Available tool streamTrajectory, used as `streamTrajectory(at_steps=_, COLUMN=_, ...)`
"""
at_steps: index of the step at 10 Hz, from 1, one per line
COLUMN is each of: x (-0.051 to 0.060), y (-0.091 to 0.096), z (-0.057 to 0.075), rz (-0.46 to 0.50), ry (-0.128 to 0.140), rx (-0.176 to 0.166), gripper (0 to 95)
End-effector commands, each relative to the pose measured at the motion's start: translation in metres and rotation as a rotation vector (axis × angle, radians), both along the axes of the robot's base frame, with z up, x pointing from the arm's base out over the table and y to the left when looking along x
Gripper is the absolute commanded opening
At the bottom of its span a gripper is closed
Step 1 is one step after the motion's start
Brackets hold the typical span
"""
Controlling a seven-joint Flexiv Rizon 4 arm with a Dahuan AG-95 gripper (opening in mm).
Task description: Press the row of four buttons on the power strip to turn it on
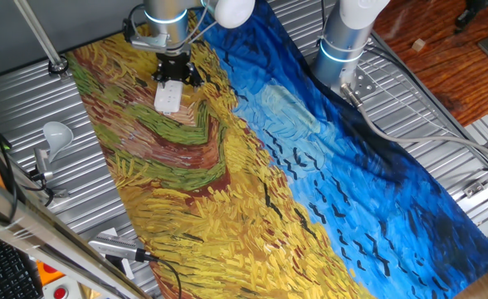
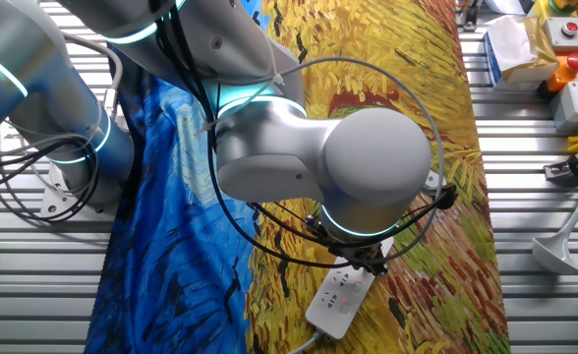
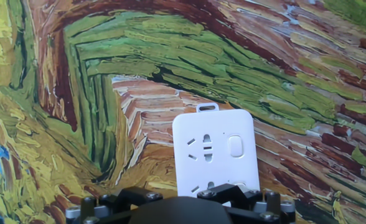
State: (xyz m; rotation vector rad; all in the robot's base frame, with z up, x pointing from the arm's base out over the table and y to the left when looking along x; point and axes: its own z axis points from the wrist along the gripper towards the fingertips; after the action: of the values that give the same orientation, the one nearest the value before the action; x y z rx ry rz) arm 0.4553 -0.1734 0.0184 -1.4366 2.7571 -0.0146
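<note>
The power strip (image 1: pixel 168 97) is a white oblong bar lying on the yellow part of the painted cloth. My gripper (image 1: pixel 175 71) hangs directly over its far end. In the other fixed view the strip (image 2: pixel 340 295) sticks out from under the hand (image 2: pixel 366 258), with its cord leaving at the bottom edge. The hand view shows the strip's end (image 3: pixel 215 155) with a socket and one pale rounded button (image 3: pixel 235 146). The rest of the row is hidden under the gripper's black body (image 3: pixel 183 210). The gripper fingers are visible at the bottom of the hand view.
A white ladle is left of the cloth. A second arm's base (image 1: pixel 344 41) sits at the far edge. Tools (image 1: pixel 115 247) lie at the front left. A red-button box (image 2: pixel 569 29) and a tissue pack (image 2: pixel 510 44) sit off the cloth.
</note>
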Motion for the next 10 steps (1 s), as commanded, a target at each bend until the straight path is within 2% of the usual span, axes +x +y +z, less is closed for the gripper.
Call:
streamTrajectory(at_steps=1, x=0.0003, y=-0.0009, z=-0.0029, rz=0.002, ry=-0.001, rx=-0.001, gripper=95.0)
streamTrajectory(at_steps=10, x=-0.0013, y=0.0046, z=-0.0107, rz=0.008, ry=-0.006, rx=-0.010, gripper=95.0)
